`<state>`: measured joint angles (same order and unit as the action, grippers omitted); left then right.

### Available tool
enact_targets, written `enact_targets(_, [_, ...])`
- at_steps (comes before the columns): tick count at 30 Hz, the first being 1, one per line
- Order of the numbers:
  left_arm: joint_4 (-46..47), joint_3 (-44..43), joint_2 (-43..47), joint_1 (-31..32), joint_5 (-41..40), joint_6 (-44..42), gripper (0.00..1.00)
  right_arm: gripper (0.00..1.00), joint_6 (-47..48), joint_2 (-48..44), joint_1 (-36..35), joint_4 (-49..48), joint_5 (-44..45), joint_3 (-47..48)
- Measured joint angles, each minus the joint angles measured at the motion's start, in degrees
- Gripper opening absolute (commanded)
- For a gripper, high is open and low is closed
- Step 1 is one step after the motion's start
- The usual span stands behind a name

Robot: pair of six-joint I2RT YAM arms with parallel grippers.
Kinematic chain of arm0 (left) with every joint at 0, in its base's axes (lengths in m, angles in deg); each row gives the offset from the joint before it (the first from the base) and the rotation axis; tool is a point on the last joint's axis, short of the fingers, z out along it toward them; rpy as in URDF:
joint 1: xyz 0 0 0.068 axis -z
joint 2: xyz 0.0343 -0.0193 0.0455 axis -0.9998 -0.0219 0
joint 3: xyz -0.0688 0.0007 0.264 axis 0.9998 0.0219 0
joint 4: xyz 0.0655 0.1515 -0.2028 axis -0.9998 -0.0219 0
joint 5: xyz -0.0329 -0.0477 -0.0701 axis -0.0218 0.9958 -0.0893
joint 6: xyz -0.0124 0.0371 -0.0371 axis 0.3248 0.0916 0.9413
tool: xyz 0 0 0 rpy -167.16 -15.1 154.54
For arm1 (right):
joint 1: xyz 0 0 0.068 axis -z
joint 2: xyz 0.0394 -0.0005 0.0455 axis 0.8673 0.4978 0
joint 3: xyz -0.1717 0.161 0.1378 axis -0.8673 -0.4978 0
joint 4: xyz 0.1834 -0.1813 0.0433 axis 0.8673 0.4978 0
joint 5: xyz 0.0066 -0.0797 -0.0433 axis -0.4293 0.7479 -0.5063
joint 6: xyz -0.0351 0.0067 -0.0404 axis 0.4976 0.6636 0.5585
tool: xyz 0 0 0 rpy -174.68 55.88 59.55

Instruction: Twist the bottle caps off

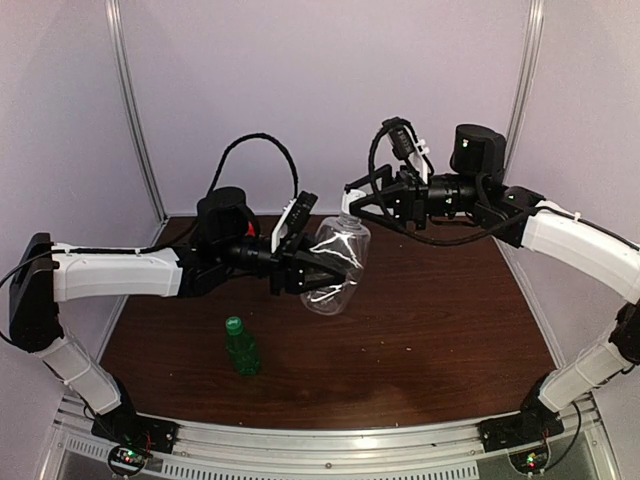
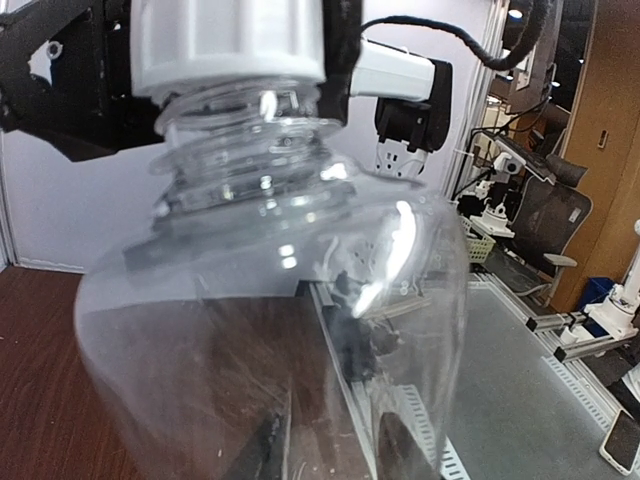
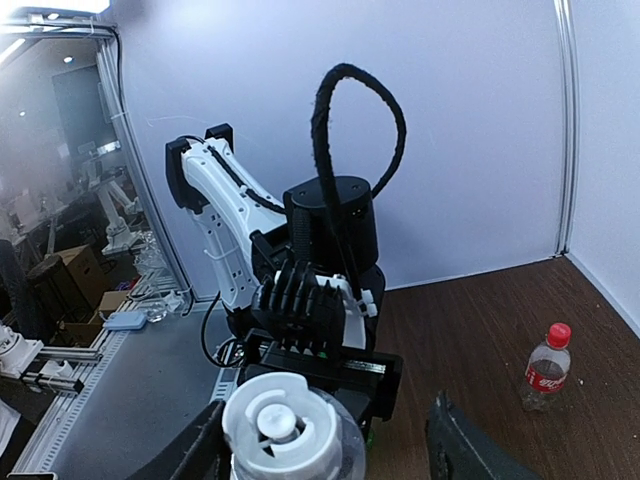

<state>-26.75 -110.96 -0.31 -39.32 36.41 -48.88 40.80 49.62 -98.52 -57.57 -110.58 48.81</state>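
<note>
We see the green bottle [image 1: 241, 348] standing capped on the surface [image 1: 450, 320] beneath and nearer than our left jaws, which are clamped on the clear bottle [image 1: 338, 262] held off the surface, while our right jaws sit apart around its white cap [image 3: 280, 425].

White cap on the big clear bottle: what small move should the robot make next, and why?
Probably close the right claw onto the white cap. Its fingers straddle the cap with a gap showing on one side, so it does not seem gripped yet. The left claw already grips the clear bottle by its body, so a twist could follow.
</note>
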Motion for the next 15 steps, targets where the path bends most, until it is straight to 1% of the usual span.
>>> enact_targets(5, [-0.15,0.0,0.0,0.0,-2.19,-0.02,0.3,0.85,-0.48,-0.28,0.02,0.52,1.9,0.0])
enact_targets(8, [-0.61,-0.02,0.0,-0.15,-4.59,-0.24,0.3,0.91,-1.29,-0.7,0.0,1.2,3.89,0.0])
enact_targets(12, [-2.49,-0.11,0.0,-0.26,-8.0,-0.81,0.3,0.94,-2.86,-1.84,-0.09,2.23,7.63,0.09])
enact_targets(15, [-3.78,-0.2,0.0,-0.26,-10.49,-1.2,0.29,0.95,-3.96,-2.51,-0.76,4.33,12.7,0.87])
